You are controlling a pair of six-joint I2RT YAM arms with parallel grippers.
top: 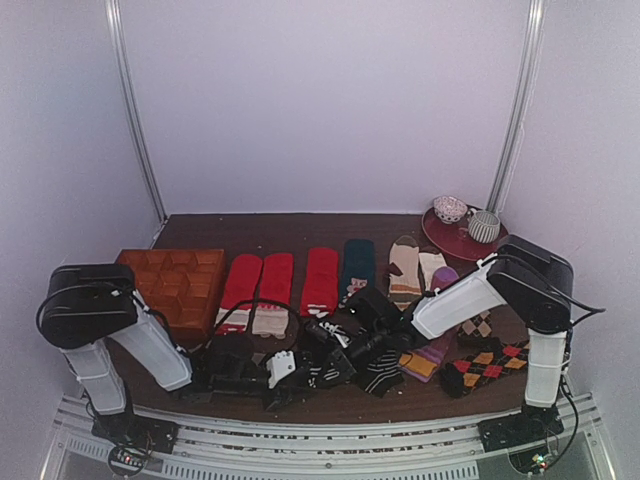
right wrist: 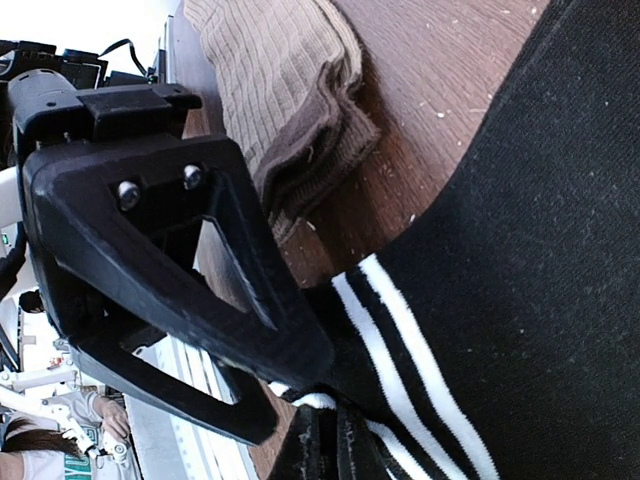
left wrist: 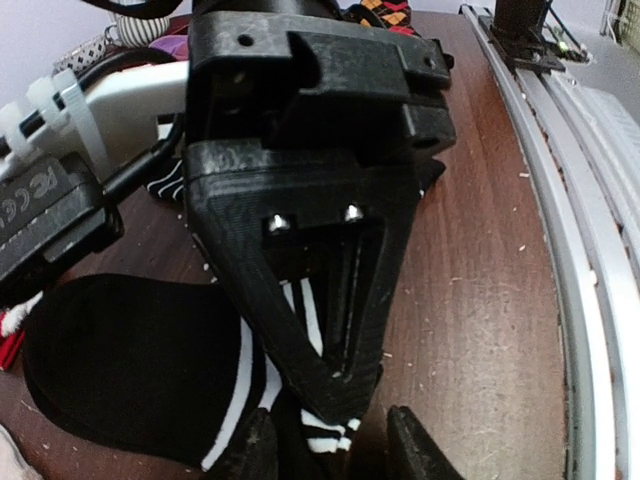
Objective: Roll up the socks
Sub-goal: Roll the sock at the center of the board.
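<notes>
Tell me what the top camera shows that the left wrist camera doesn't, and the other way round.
Only the top view: the wooden tray. Only the left wrist view: the left gripper open, its fingertips either side of the striped cuff, which the right gripper pinches. Both: the black sock and the brown table.

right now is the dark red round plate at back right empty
No, a pale cup and a grey cup stand on the dark red plate.
</notes>
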